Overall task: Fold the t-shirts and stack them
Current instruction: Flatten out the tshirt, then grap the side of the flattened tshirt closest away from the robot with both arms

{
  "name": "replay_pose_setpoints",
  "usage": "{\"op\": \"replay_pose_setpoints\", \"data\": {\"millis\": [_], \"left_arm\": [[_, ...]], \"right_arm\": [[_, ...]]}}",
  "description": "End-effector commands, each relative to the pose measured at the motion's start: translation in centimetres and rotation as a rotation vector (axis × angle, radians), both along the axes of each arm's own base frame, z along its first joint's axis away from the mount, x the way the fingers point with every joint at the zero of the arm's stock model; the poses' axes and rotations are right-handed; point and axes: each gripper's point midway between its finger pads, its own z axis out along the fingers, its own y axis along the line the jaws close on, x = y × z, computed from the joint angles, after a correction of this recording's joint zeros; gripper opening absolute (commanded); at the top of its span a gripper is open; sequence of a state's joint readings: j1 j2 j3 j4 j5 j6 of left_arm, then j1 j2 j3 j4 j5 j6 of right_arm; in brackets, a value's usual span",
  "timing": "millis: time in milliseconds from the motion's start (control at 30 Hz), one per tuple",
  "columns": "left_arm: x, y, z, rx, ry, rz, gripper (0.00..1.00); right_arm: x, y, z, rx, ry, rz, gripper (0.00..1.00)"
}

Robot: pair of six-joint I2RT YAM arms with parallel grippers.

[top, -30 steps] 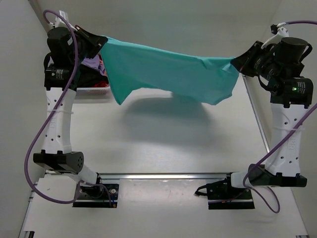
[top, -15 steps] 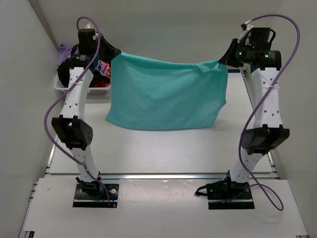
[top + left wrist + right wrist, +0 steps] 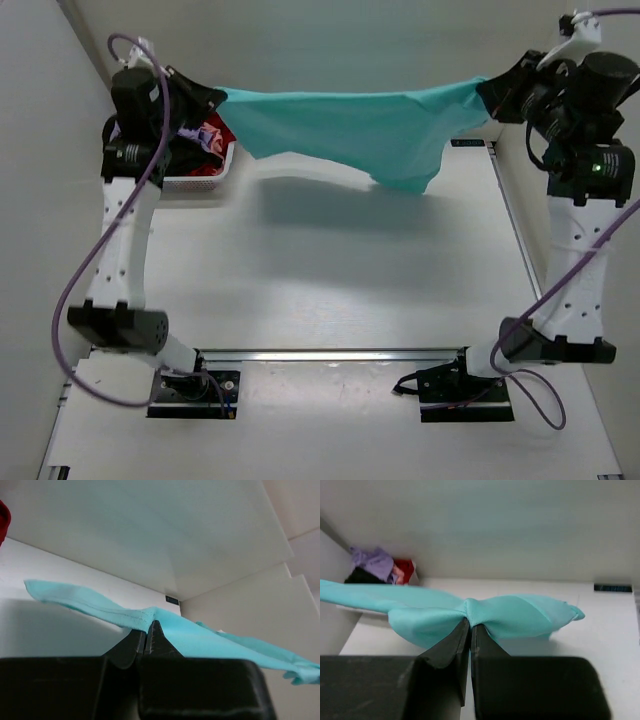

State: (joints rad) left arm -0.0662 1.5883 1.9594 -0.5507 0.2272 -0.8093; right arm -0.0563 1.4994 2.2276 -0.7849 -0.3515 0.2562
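Stretching over the white bench [image 3: 330, 290], the teal t-shirt [image 3: 350, 130] is held up in the air between the two arms. It is pulled wide, most likely so it can be laid down flat for folding. A white basket [image 3: 195, 183] at the far left is filled with more t-shirts [image 3: 210, 135]. One end is pinched tight by the left gripper [image 3: 213, 96], and the other end by the right gripper [image 3: 482, 92].

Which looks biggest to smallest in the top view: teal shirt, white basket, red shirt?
1. teal shirt, clearly largest.
2. white basket, partly hidden by the left arm.
3. red shirt, only a small patch visible.
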Motion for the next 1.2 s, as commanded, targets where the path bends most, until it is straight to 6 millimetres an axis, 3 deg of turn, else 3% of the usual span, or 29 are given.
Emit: {"op": "replay_pose_setpoints", "data": {"millis": [0,33,67,100,133,167,200,233,300,433,567,667,767,833,933,1167], "left_arm": [[-3.3,0.1,-6.4,0.035,0.113,-0.003,0.00],[-4.8,0.1,-6.5,0.016,0.108,-0.004,0.00],[-5.4,-0.3,-10.2,0.008,0.170,-0.022,0.00],[-6.7,-0.4,-13.7,0.002,0.239,-0.024,0.00],[-7.9,-0.2,-16.9,0.001,0.301,-0.015,0.00],[-8.8,-0.2,-17.8,0.012,0.307,-0.011,0.00],[-9.8,-0.3,-21.4,0.028,0.381,-0.019,0.00],[-10.7,0.0,-23.8,0.039,0.431,-0.007,0.00],[-12.0,0.6,-27.3,0.057,0.494,0.009,0.00],[-15.0,1.1,-33.2,0.091,0.614,0.021,0.00],[-17.6,2.2,-36.9,0.126,0.726,0.063,0.00],[-19.1,2.7,-38.4,0.162,0.771,0.077,0.00],[-21.0,3.5,-40.4,0.181,0.843,0.102,0.00],[-22.4,3.7,-41.7,0.172,0.898,0.112,0.00],[-23.0,4.1,-42.5,0.164,0.931,0.135,0.00],[-21.9,4.6,-43.2,0.140,0.942,0.175,0.00]], "right_arm": [[0.0,0.7,-6.5,-0.042,0.163,-0.005,0.00],[-0.7,0.8,-9.5,-0.035,0.235,-0.002,0.00],[-0.9,0.9,-13.7,-0.027,0.334,-0.001,0.00],[-2.4,2.1,-14.1,-0.017,0.328,0.041,0.00],[-3.6,2.5,-17.7,0.010,0.413,0.045,0.00],[-4.5,2.7,-21.7,0.019,0.509,0.040,0.00],[-5.9,3.2,-22.7,0.021,0.533,0.055,0.00],[-7.5,4.1,-25.9,0.021,0.624,0.071,0.00],[-10.4,4.4,-31.1,0.022,0.781,0.060,0.00],[-15.9,5.0,-37.9,0.071,1.054,0.089,0.00],[-19.7,5.6,-41.8,0.090,1.261,0.110,0.00],[-22.0,6.0,-43.9,0.118,1.383,0.125,0.00],[-22.4,5.7,-44.8,0.111,1.440,0.118,0.00],[-21.8,5.3,-44.9,0.096,1.443,0.122,0.00],[-20.2,4.9,-44.8,0.082,1.442,0.112,0.00],[-15.5,4.1,-44.9,0.042,1.431,0.114,0.00]]}}
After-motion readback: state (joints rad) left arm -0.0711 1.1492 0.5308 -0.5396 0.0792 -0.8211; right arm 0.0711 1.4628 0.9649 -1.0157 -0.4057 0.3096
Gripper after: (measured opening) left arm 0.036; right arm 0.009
